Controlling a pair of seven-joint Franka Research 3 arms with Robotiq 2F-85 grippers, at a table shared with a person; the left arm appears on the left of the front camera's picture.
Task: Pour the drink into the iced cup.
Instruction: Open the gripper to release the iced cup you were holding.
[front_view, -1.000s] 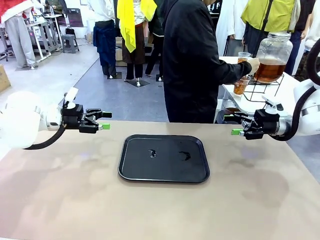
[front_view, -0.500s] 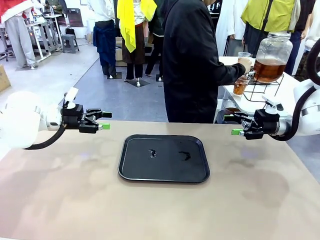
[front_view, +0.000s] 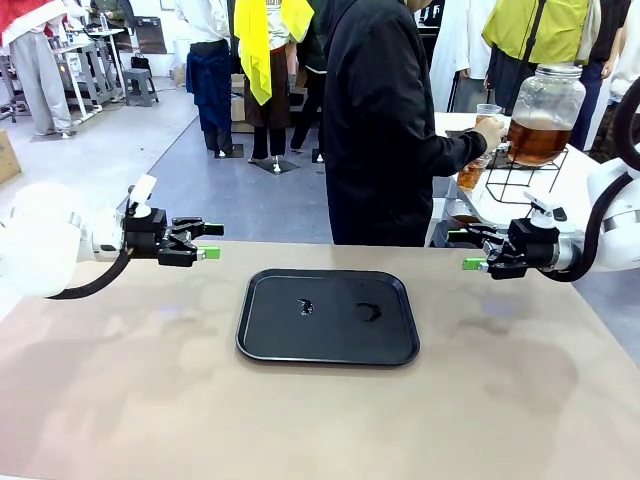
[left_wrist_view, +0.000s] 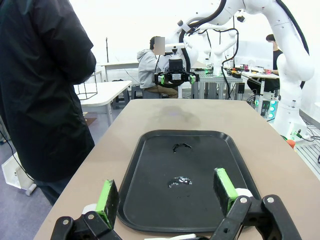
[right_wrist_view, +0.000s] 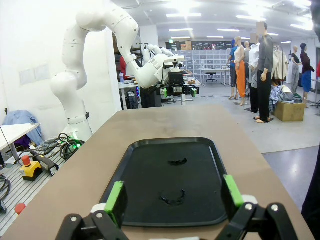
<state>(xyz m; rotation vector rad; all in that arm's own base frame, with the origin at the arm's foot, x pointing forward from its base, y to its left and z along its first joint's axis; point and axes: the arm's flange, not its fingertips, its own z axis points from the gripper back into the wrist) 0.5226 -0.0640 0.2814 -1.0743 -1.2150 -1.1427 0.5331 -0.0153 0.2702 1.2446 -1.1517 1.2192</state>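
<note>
The left gripper hangs at nine o'clock of the tray, jaws apart and empty, its green pads framing the near rim of the tray in the left wrist view. The tray sits mid-table, bare except for two small wet smears. Behind it, at twelve o'clock, a person in a black jacket stands turned toward a side table at two o'clock, where the jar rests on a wire stand, the drink filling roughly its lower half. The person's hand holds a cup of amber liquid just beside the jar's tap; whether ice is in it is too small to tell. A second clear cup stands just behind that hand. The right gripper hovers at three o'clock of the tray, likewise spread wide and holding nothing. The filling looks to be the person's work for now, so the sound course for the arms is to wait clear of the tray; any cup set down there should be taken low on its wall, upright, with a gentle squeeze so the liquid does not slop.
</note>
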